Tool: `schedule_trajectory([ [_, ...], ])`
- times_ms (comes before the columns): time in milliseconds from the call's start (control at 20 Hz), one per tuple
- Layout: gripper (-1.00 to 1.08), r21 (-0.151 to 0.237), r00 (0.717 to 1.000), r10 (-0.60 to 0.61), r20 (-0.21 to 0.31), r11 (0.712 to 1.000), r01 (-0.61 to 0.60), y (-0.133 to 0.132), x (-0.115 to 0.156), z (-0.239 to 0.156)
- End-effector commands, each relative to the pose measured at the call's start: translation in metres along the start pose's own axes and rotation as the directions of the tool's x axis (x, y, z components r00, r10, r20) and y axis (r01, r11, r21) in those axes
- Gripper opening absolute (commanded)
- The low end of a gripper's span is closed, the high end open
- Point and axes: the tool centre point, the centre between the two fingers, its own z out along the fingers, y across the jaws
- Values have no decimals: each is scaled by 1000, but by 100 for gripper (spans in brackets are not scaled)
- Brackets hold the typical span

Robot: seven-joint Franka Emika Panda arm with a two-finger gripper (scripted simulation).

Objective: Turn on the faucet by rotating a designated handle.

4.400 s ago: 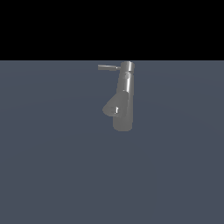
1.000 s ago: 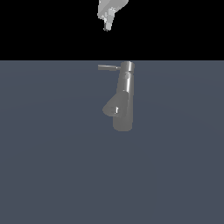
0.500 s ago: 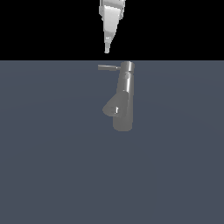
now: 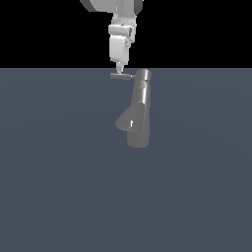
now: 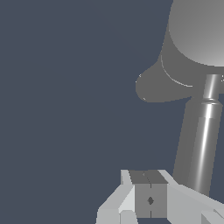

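Observation:
The faucet [image 4: 141, 110] is a tall grey column on the dark floor, with a stubby spout [image 4: 123, 122] low on its side towards the exterior view's left. The handle [image 4: 123, 76] is a thin rod that sticks out from the column's top towards the exterior view's left. My gripper [image 4: 118, 68] hangs straight down, shut and empty, with its tips just above the handle's free end. In the wrist view the fingers [image 5: 142, 199] are pressed together right beside the handle [image 5: 202, 144], with the column top [image 5: 197, 30] and the spout [image 5: 153, 85] beyond.
A flat dark grey floor [image 4: 59, 187] lies all around the faucet. Nothing else stands on it.
My arm has come down from the top of the exterior view. Its shut tips have dropped from well above the faucet to just over the handle's free end. The faucet has not moved.

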Motion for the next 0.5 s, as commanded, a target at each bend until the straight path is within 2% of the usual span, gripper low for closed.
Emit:
schedule_trajectory([
  [0, -100, -4, 999, 34, -7, 999, -34, -5, -1, 13],
  [450, -100, -4, 997, 75, -15, 997, -75, -11, -2, 26],
])
